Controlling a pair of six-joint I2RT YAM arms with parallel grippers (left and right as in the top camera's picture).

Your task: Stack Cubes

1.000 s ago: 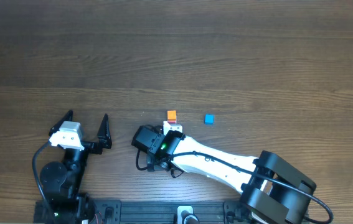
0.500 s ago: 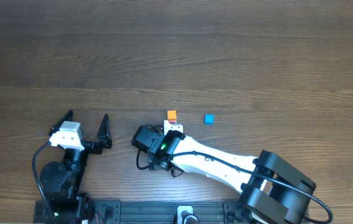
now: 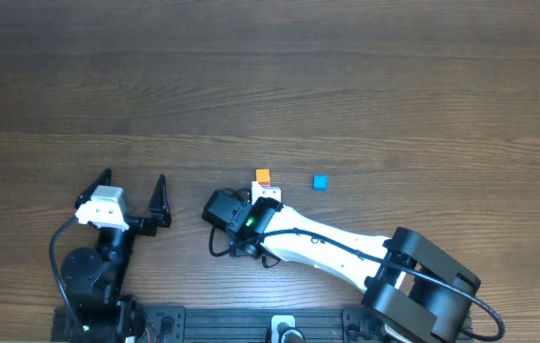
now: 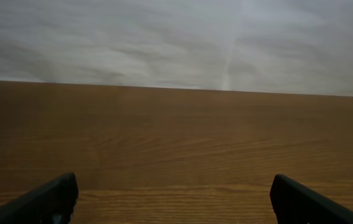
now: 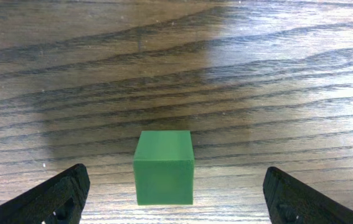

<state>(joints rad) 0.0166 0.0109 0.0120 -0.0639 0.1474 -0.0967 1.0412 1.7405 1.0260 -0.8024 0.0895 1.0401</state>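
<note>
Green cube point(image 5: 164, 167) rests on the counter point(image 5: 257, 74) between the right hand's point(image 5: 177, 198) spread fingers point(image 5: 58, 196), untouched; the left hand point(image 3: 134, 181), also spread, sits at 9 o'clock of it.

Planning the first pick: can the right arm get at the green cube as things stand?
Likely yes. The green cube sits on the bare table between the fingers of the open right gripper, with nothing beside it to block a grasp.

Place: probably a robotics lab
Surface: wood-grain table point(image 3: 270, 76)
Bottom edge: black mounting rail point(image 3: 203, 319)
Backdrop: plain pale wall point(image 4: 164, 37)
</note>
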